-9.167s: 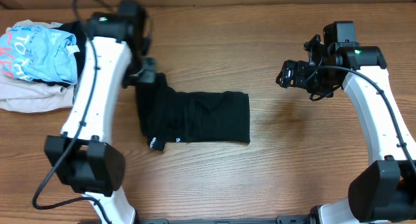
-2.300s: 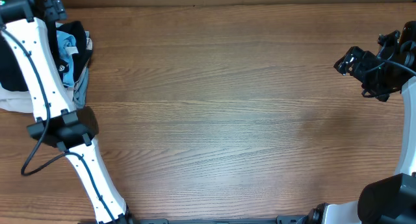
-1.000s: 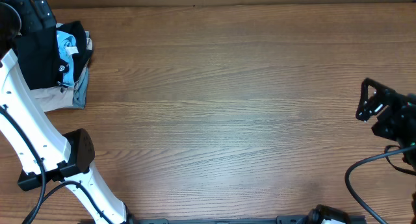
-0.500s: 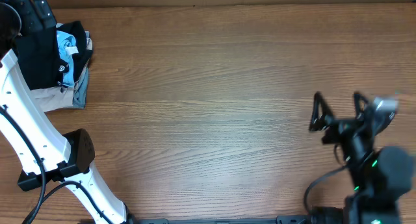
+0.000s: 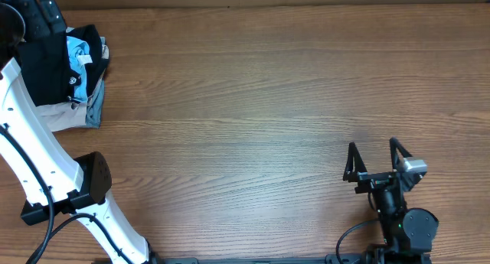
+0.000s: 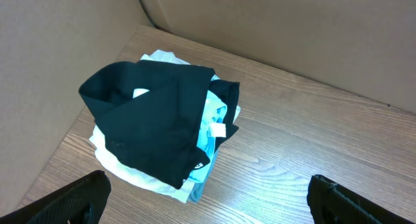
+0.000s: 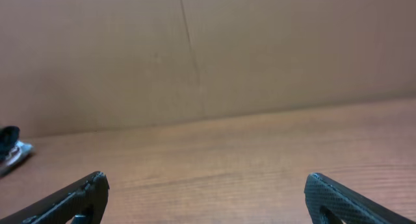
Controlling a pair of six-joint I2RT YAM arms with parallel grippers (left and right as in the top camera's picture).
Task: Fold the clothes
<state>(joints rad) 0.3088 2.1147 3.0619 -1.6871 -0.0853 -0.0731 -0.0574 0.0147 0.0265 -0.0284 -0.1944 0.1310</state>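
Note:
The clothes, a black T-shirt, lie folded on top of a pile of garments at the table's far left corner; the overhead view shows the black T-shirt beside my left arm. My left gripper hovers above and in front of the pile, open, with nothing between its fingers. My right gripper is low at the table's front right, open and empty. In the right wrist view the right gripper faces bare wood.
Under the black shirt lie a light blue shirt and pale folded garments. A cardboard wall runs behind the table and beside the pile. The wooden table spreads between the two arms.
The black shirt, earlier flat in the table's middle, now lies on the pile. Over the last second my right arm swung from the right edge down to the front. The left arm stayed still.

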